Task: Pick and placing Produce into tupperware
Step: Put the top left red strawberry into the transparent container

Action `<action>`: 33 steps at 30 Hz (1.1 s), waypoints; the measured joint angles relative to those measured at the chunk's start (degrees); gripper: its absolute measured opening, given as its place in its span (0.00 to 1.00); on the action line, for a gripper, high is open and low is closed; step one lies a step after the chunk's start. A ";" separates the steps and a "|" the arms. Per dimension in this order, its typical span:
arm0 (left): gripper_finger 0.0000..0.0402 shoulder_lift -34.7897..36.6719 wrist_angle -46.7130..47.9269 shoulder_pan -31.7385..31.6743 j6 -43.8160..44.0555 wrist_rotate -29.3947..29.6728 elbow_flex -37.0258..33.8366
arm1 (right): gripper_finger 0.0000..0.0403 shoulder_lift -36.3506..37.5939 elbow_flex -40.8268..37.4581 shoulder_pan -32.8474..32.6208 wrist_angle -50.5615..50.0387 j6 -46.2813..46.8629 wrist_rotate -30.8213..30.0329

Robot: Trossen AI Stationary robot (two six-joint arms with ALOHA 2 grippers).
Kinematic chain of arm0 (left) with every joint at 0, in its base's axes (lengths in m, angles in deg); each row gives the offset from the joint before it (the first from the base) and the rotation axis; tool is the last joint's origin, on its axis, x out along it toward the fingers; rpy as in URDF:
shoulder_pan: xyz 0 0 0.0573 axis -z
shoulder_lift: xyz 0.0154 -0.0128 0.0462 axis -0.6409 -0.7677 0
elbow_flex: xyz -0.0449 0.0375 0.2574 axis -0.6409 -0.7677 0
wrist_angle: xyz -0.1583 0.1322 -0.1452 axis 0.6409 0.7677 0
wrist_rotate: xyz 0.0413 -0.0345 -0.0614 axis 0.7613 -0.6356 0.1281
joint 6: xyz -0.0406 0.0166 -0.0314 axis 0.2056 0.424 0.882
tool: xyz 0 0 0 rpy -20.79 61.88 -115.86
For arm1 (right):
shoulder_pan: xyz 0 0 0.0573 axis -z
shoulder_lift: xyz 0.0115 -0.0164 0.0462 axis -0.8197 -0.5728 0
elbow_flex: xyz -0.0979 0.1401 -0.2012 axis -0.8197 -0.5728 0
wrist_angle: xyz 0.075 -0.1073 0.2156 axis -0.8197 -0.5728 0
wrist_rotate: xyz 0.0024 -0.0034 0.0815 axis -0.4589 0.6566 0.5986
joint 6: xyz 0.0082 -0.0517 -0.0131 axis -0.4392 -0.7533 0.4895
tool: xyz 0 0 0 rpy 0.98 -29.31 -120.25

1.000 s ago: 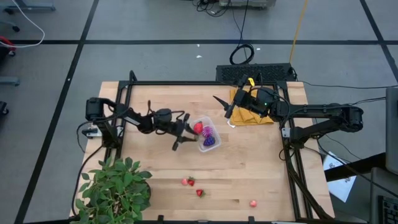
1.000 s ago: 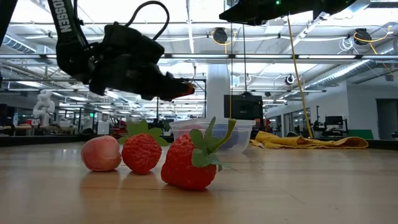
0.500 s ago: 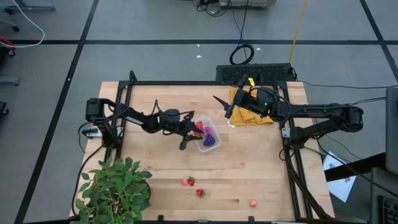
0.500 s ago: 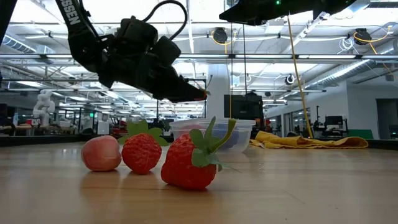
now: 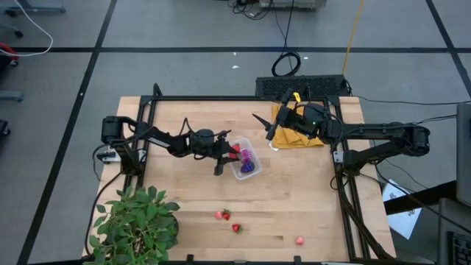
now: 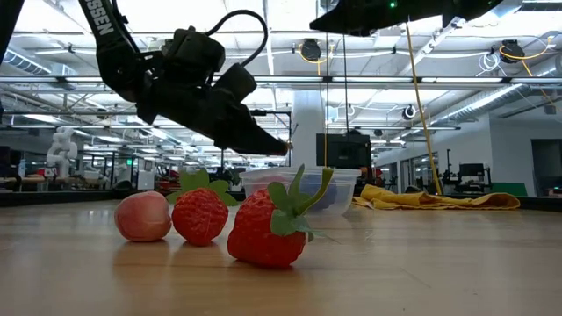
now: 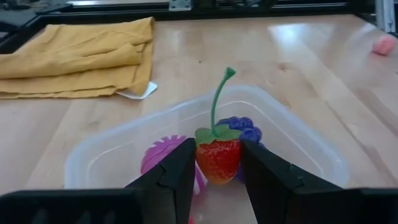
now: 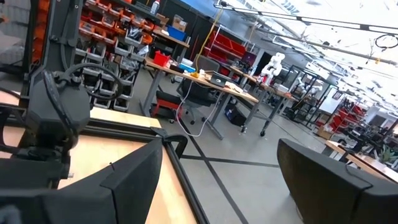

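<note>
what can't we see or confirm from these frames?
- Tub contents, high view: left gripper covers part, and the fruits are too small to count.
- Tub, low view: strawberries block it.
- Right gripper: its wrist view shows the room, the other arm and part of the table, so nothing of what is under it.

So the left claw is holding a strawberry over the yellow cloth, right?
Not quite. The left claw holds the strawberry over the clear tupperware, not the yellow cloth, which lies beyond it. The left wrist view shows this.
</note>
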State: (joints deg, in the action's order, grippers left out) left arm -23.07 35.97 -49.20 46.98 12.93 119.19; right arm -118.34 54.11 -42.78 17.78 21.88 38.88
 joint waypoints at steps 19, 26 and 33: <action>0.32 -0.02 5.33 -0.14 4.50 2.49 1.41 | 0.76 0.00 0.01 0.00 -2.75 -0.85 -0.01; 0.32 -0.02 7.23 0.51 6.69 2.35 2.75 | 0.76 0.00 0.02 0.00 -2.79 -0.90 0.00; 0.32 -0.02 9.05 0.85 7.18 2.33 2.73 | 0.76 0.00 0.00 0.00 -2.79 -0.92 0.00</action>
State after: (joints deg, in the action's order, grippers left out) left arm -23.09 45.01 -48.35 54.16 15.27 121.93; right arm -118.34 54.12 -42.78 14.98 20.96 38.88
